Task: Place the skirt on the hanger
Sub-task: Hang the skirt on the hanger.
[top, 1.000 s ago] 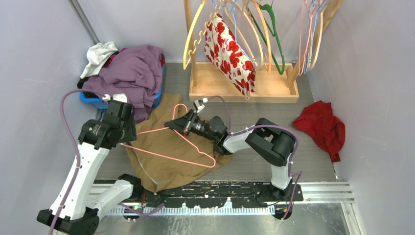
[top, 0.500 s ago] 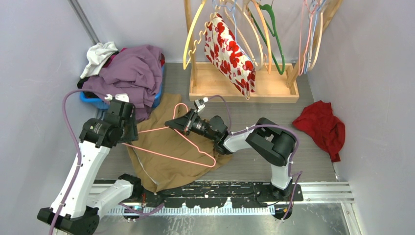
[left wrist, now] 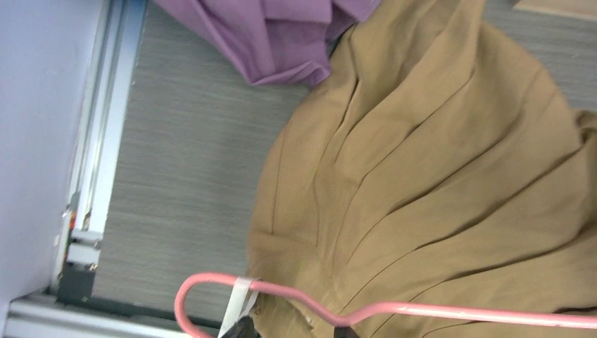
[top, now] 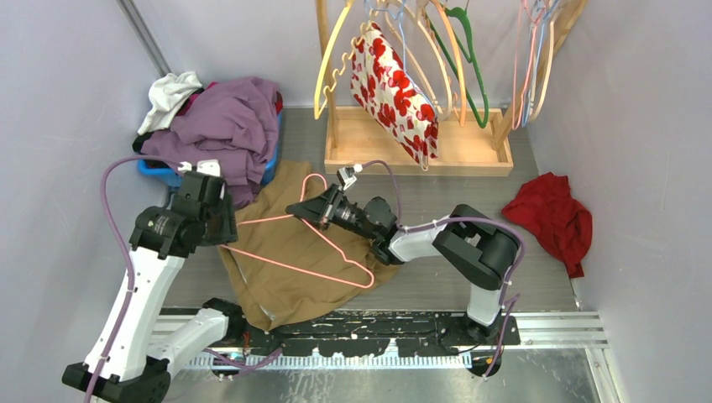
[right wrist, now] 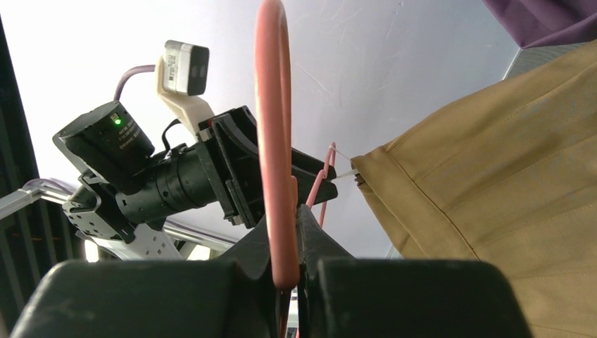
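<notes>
A tan pleated skirt [top: 277,290] lies rumpled on the grey counter [top: 437,269]. A thin pink hanger [right wrist: 273,141] slants across it, and a white loop [left wrist: 236,308] appears caught at its left end.

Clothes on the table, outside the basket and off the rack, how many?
2. The tan skirt lies left of centre under the pink hanger; the red garment sits crumpled by the right wall. The purple pile spilling from the basket could hide more.
</notes>
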